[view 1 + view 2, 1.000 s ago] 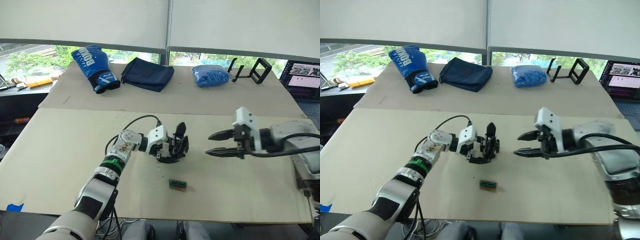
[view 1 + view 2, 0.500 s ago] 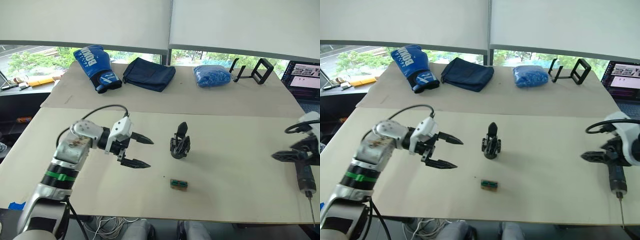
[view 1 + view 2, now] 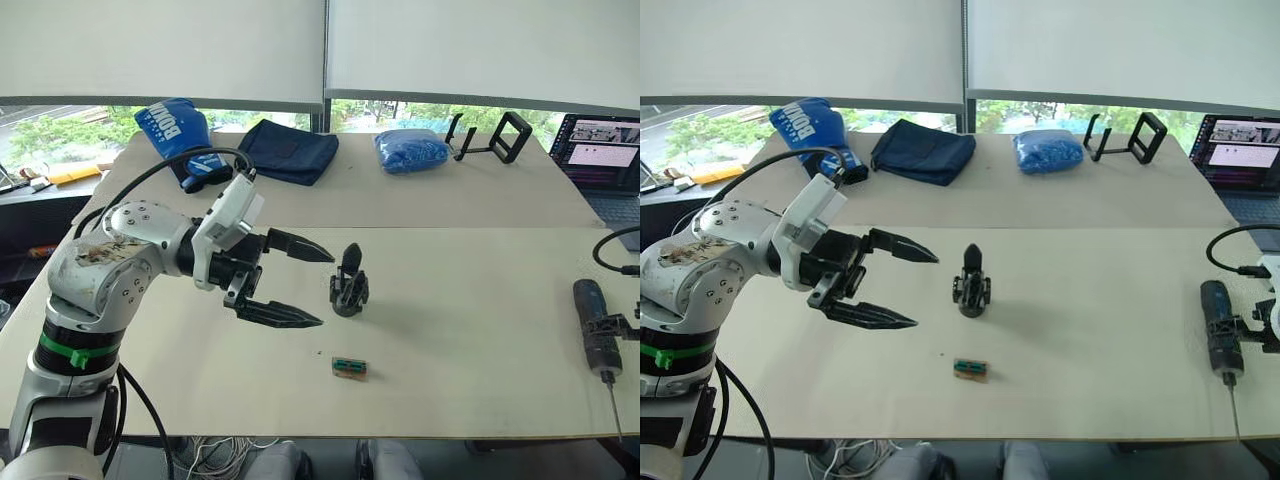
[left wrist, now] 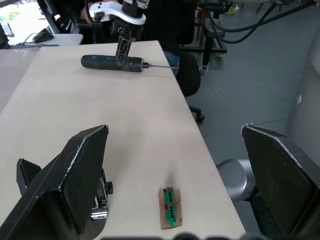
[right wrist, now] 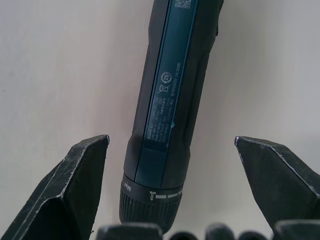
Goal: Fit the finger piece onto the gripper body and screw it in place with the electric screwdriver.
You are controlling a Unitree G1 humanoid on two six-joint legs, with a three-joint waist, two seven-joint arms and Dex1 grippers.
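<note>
Both my grippers empty, fingers spread.
Left gripper [image 3: 305, 285] beside gripper body [image 3: 348, 293]; right gripper [image 5: 172, 187] straddles electric screwdriver [image 5: 172, 107].

The table [image 3: 470, 300] is viewed from above and behind by the two head views, facing forward and down toward the windows at 12 o'clock. Nearly the same scene is covered by both, with the right eye view offset slightly sideways. The gripper body [image 3: 348, 291] at the centre, the small green block [image 3: 350, 368] at 6 o'clock of it, and the electric screwdriver [image 3: 1219, 326] at 3 o'clock are shared. The left wrist view is aimed low across the table from close by, toward the screwdriver and the right gripper [image 4: 123, 46] far off. The right wrist view is held very near, looking straight down on the screwdriver.
</note>
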